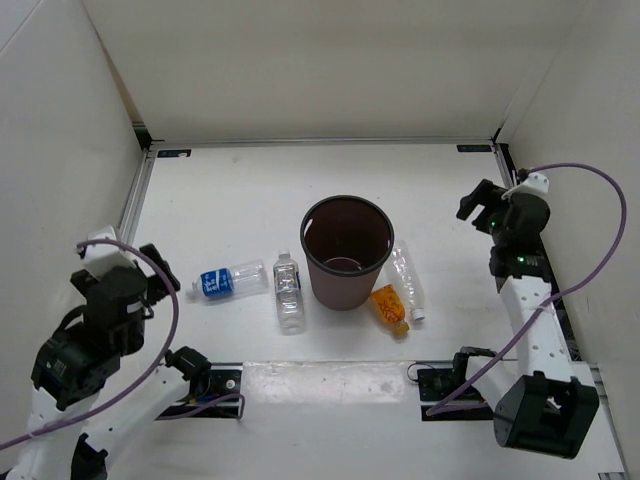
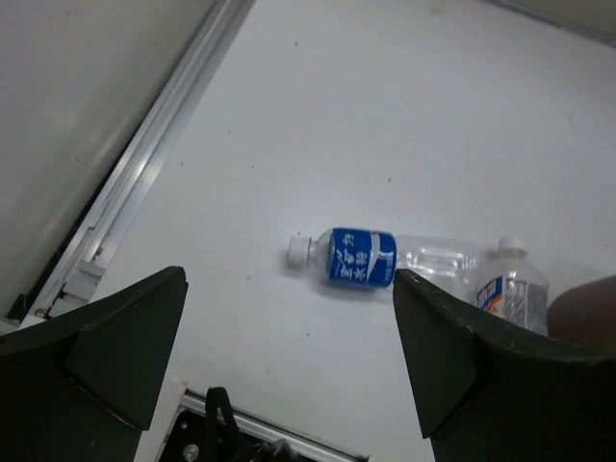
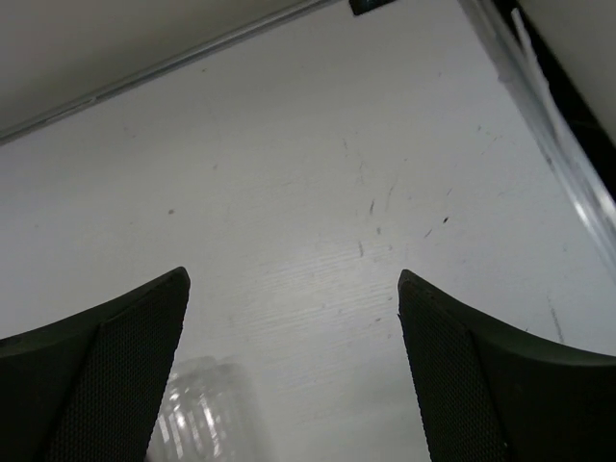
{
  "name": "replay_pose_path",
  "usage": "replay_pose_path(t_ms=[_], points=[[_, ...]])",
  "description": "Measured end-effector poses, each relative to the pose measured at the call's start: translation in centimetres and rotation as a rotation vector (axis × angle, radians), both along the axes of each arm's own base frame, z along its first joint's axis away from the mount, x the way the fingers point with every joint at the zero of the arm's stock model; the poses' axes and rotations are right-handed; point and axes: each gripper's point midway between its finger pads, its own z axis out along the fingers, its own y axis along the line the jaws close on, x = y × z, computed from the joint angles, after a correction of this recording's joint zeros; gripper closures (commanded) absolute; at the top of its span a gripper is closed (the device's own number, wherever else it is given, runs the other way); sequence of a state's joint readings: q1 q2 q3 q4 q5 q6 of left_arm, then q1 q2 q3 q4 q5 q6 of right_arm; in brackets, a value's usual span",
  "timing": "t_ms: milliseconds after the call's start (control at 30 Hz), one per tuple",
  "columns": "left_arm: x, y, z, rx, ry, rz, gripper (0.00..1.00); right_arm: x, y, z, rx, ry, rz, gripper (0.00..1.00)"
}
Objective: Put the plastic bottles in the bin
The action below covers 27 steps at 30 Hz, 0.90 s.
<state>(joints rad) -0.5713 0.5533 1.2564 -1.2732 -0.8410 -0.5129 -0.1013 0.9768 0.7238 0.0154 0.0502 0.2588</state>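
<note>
Left gripper and right gripper are hanging wide open and empty while four bottles are lying beside the bin, apparently none inside, and the round blue-label bottle could roll when fingers close on it.

White table, centre frame: brown bin upright; blue-label bottle, clear bottle lying left; orange bottle, second clear bottle right.

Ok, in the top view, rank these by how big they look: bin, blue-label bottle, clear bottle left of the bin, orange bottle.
1. bin
2. blue-label bottle and clear bottle: they look about alike, so I won't rank them
3. orange bottle
</note>
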Motion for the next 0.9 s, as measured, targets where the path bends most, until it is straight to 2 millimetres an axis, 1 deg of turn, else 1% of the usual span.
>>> replay_pose_path(t_ms=[33,67,100,133,200,233,367,400,467,567,633,700,800,867,900], points=[[-0.4,0.0,-1.2,0.005,0.019,-0.015,0.0,-0.2,0.0,0.7,0.03,0.013,0.004,0.1],[-0.7,-0.1,-2.4,0.006,0.032,-0.032,0.0,-0.7,0.2,1.1,0.061,0.037,0.013,0.1],[-1.0,-0.1,-3.2,0.008,0.042,-0.043,0.0,-1.3,0.6,1.3,0.087,0.058,0.032,0.1],[-1.2,0.0,-3.8,0.017,0.057,-0.048,0.0,-1.9,1.0,1.3,0.109,0.079,0.057,0.1],[-1.0,0.0,-4.0,0.028,0.078,-0.041,0.0,-3.5,2.6,1.1,0.139,0.133,0.117,0.1],[-0.7,-0.2,-4.0,0.035,0.091,-0.038,0.0,-4.3,3.5,1.1,0.148,0.166,0.145,0.1],[1.3,-1.9,-5.2,0.095,0.205,-0.064,0.0,-7.1,9.5,2.6,0.119,0.235,0.312,0.1],[1.9,-2.4,-5.6,0.107,0.231,-0.076,0.0,-8.0,10.5,3.0,0.097,0.234,0.332,0.1],[2.7,-3.3,-6.2,0.125,0.277,-0.098,0.0,-9.7,11.9,3.9,0.063,0.211,0.35,0.1],[3.4,-4.1,-6.9,0.136,0.32,-0.121,0.0,-11.9,12.4,5.1,0.04,0.159,0.351,0.1],[3.5,-4.3,-7.0,0.135,0.328,-0.129,0.0,-12.5,11.9,5.8,0.041,0.132,0.326,0.1],[3.4,-4.3,-6.9,0.128,0.32,-0.131,0.0,-12.2,10.8,5.8,0.044,0.138,0.264,0.1],[3.1,-4.1,-6.5,0.113,0.296,-0.13,0.0,-11.0,9.1,4.2,0.057,0.204,0.176,0.1],[2.9,-4.0,-6.3,0.104,0.279,-0.13,0.0,-9.6,7.6,2.0,0.104,0.287,0.116,0.1],[2.8,-3.9,-6.2,0.101,0.273,-0.13,0.0,-9.0,6.8,0.4,0.126,0.338,0.092,0.1]])
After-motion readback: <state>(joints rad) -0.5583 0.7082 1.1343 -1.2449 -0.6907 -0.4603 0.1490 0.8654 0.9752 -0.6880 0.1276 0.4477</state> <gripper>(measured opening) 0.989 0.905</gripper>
